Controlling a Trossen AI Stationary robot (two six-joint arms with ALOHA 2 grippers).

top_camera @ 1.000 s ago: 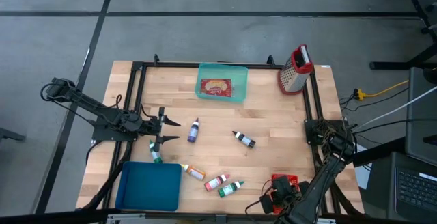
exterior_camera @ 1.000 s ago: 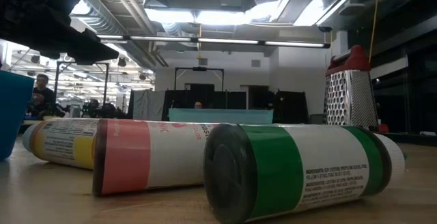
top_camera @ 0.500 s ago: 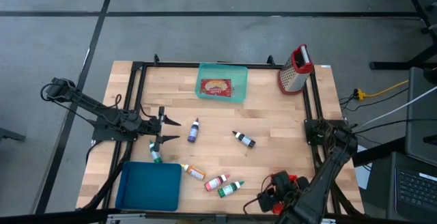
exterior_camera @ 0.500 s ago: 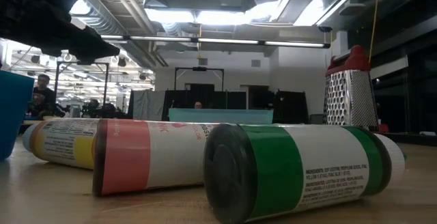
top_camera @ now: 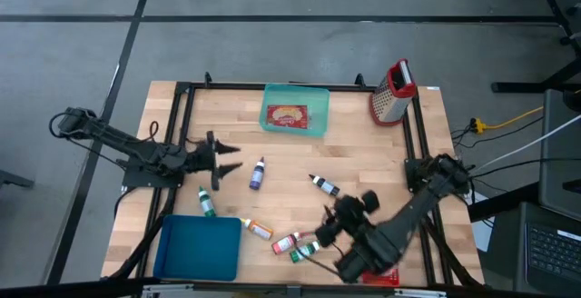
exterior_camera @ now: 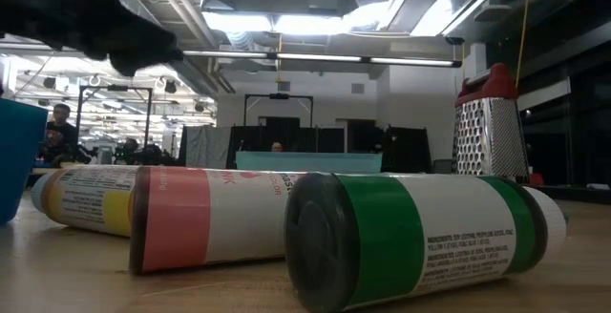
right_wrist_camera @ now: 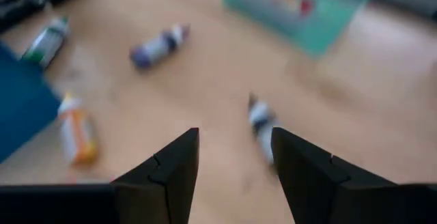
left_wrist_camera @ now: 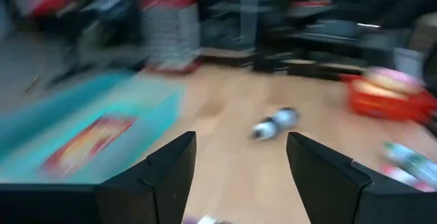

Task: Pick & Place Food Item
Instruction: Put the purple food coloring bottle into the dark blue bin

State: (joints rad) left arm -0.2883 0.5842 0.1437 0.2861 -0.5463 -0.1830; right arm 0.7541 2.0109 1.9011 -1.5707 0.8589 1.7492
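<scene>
**Desk:** What sits at the left of the overhead frame?

**Photographer:** The left end effector (top_camera: 227, 157) hovers over the wooden worktop (top_camera: 354, 157) at centre left, its fingers spread with nothing between them. Below it, at lower left, lies a dark blue tray (top_camera: 198, 248), and a green-capped bottle (top_camera: 207, 202) rests just above the middle of the tray's upper edge.

**Desk:** And the middle?

**Photographer:** A purple bottle (top_camera: 257, 173) lies just right of the left end effector. At upper centre a teal bin (top_camera: 295, 116) holds a red-and-yellow food packet (top_camera: 287, 115). A black-and-white bottle (top_camera: 324, 185) lies at centre. Lower down, an orange bottle (top_camera: 257, 230), a red bottle (top_camera: 287, 243) and a green bottle (top_camera: 305, 251) lie in a loose row, right of the tray.

**Desk:** The right side?

**Photographer:** The right end effector (top_camera: 325, 226) hangs at lower centre right, just above the green bottle, fingers apart and empty. A metal grater with a red handle (top_camera: 392, 92) stands at the upper right corner of the worktop. From worktop level, a person (exterior_camera: 57, 136) shows far off at the left of the frame.
</scene>
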